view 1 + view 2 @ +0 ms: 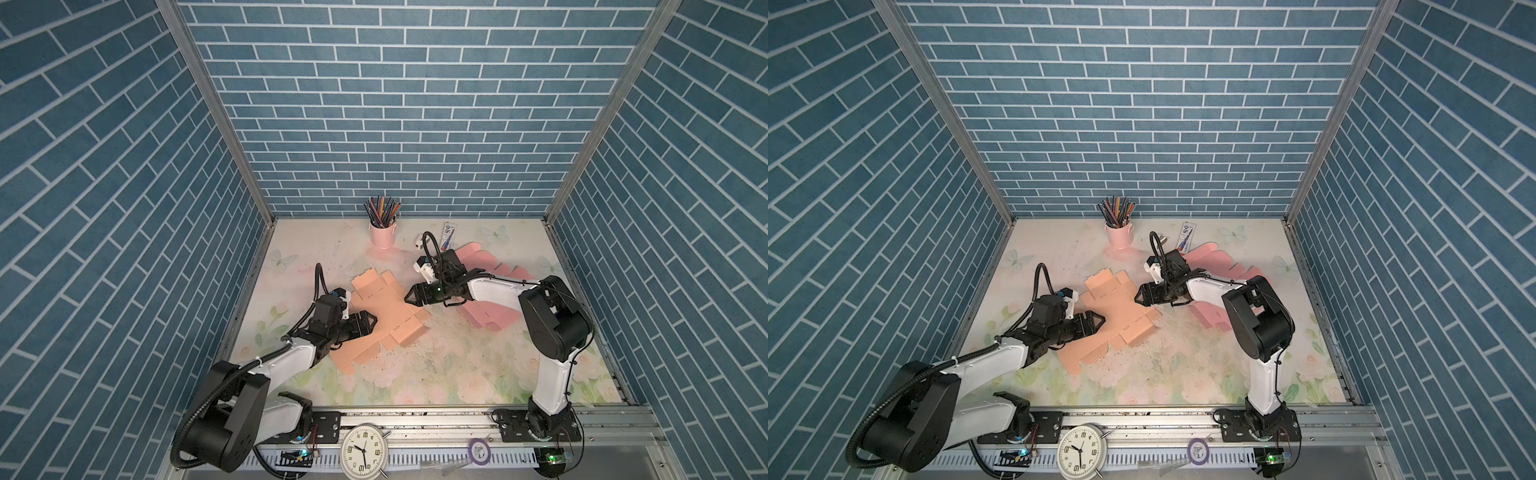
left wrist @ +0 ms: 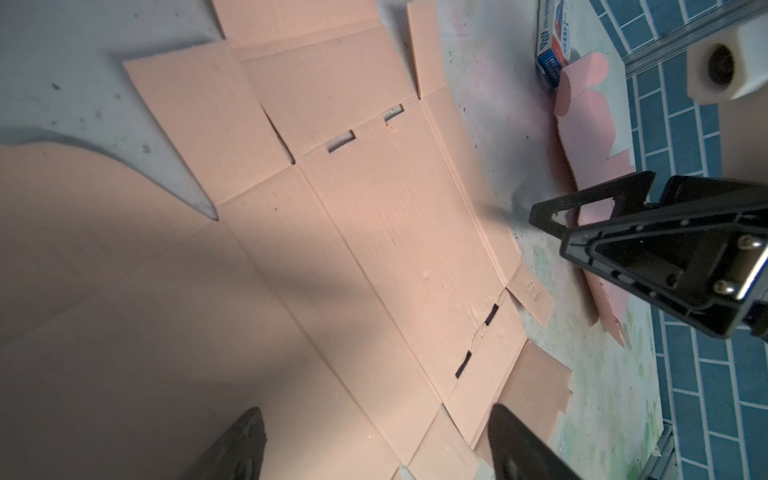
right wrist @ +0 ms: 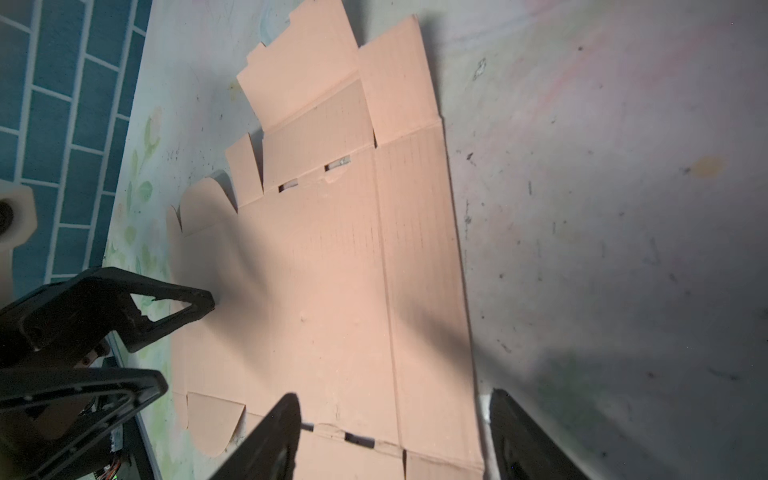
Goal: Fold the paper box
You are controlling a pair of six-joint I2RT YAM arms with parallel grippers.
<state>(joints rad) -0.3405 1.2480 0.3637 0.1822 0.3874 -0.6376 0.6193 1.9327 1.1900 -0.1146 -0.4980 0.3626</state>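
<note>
Left gripper (image 1: 371, 322) has its jaws spread wide and empty, low over the left side of the paper box (image 1: 384, 305). Right gripper (image 1: 409, 298) also has its jaws apart and grips nothing; in the right wrist view its fingers (image 3: 277, 440) straddle the sheet's right-hand edge strip. I can't tell whether either finger touches the card. The box is still a flat peach die-cut blank (image 2: 374, 249), lying at an angle mid-table (image 1: 457, 365) between the two grippers. Only its end flaps stand slightly up, and its slots and tabs are all open to view (image 3: 332, 291). The step looks like the very start: both grippers are lining up on opposite sides for the first wall fold. Judged next move: get a jaw under an edge panel, pinch it and swing it up along the crease while the other gripper pins the base. The sheet lies mostly flat on the table, so getting under it is probably the tricky bit, and it may slide. Left arm comes from the near-left base with its forearm low, gripper pointing right and slightly far. Right arm comes from the near-right base with its elbow high and forearm running left, gripper pointing left and tipped down at the sheet's edge. A stack of pink blanks (image 1: 492, 320) sits to the right under the right arm, apart from the peach sheet. A pencil cup (image 1: 382, 236) stands at the far wall, clear of the work.
</note>
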